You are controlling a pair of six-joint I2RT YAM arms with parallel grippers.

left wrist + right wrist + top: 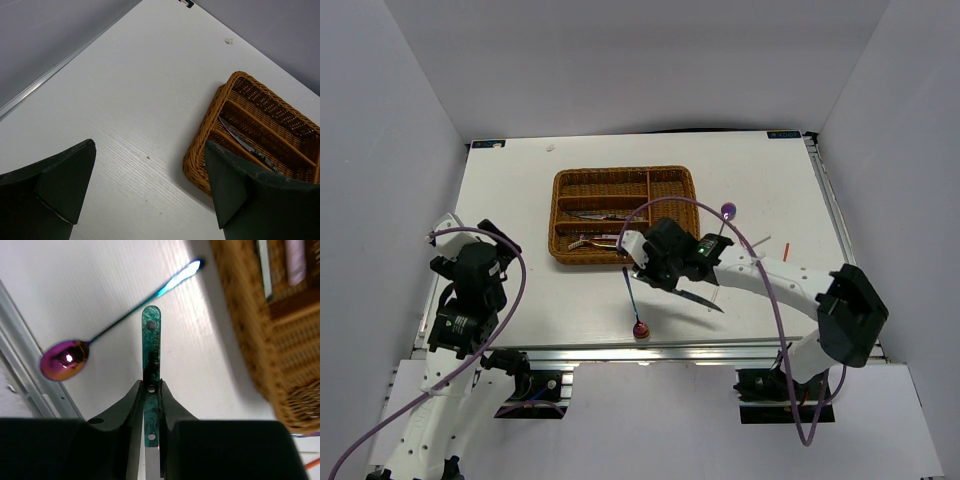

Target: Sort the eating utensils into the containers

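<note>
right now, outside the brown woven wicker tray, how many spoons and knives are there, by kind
thin metal spoons: 2, red-bowled spoon and purple-bowled spoon
green-handled metal knife, in the right gripper: 1
total: 3

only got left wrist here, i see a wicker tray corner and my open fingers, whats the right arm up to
Observer: The right gripper is shut on a green-handled knife, just off the near right corner of the tray.
Operator: any utensils loose on the table
Observer: Yes, a spoon lies near the front edge, its bowl toward the arms.
Operator: anything further right
Observer: A second spoon, with a purple bowl, lies to the right of the tray.
</note>
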